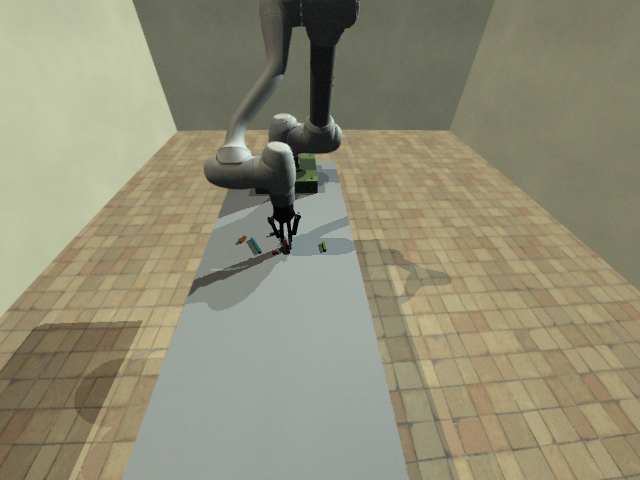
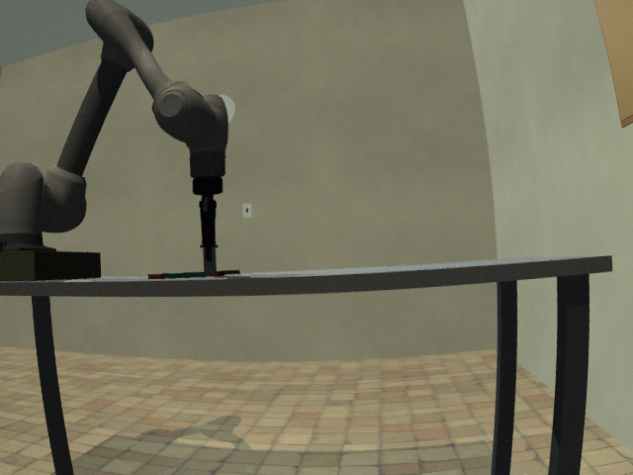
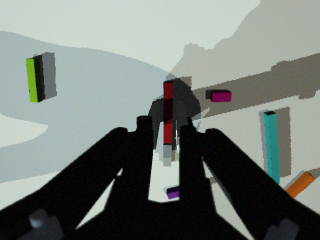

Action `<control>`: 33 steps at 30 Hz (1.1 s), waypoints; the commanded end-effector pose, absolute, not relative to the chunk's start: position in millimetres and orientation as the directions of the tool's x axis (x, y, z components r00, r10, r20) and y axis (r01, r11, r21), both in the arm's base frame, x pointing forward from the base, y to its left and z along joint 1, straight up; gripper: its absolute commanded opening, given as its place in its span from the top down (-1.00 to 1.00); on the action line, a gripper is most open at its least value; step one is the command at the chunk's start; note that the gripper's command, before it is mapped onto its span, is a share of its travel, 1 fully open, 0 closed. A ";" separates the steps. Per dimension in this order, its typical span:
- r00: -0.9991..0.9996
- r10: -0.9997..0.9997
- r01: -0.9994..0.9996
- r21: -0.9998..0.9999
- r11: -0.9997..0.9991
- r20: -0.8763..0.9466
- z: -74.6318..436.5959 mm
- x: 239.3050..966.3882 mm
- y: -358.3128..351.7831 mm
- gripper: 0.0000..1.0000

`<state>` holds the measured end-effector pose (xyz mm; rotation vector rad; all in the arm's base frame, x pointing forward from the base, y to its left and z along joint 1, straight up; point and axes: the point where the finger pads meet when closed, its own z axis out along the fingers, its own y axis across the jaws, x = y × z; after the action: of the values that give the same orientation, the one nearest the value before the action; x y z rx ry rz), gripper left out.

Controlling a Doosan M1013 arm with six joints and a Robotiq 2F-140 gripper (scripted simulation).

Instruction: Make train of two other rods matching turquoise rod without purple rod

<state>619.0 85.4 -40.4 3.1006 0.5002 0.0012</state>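
Note:
In the wrist view the red rod (image 3: pixel 168 112) lies flat on the table between my fingertips, with a clear gap to each finger. A grey rod (image 3: pixel 166 152) lies in line with it at its near end. My gripper (image 3: pixel 167 112) is slightly open and stands low over these two rods; it also shows in the top view (image 1: pixel 284 249) and in the exterior view (image 2: pixel 209 266). The turquoise rod (image 3: pixel 271 147) lies to the right, also seen in the top view (image 1: pixel 255 245).
A magenta rod (image 3: pixel 220 95) lies right of the red rod. An orange rod (image 3: pixel 300 184) lies by the near end of the turquoise one. A lime rod (image 3: pixel 34 80) lies far left. A purple rod (image 3: pixel 173 192) shows under my fingers. The robot base (image 1: pixel 305 173) stands at the table's far end.

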 end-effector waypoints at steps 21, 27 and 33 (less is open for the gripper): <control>0.949 0.314 0.314 0.001 -0.949 0.001 -22.6 619.1 85.4 0.71; 0.949 0.314 0.314 0.001 -0.949 0.001 8.3 619.0 85.5 0.71; 0.949 0.314 0.314 0.001 -0.949 0.001 29.4 619.0 85.5 0.71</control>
<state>618.9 85.5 24.8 3.1007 0.5001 0.0013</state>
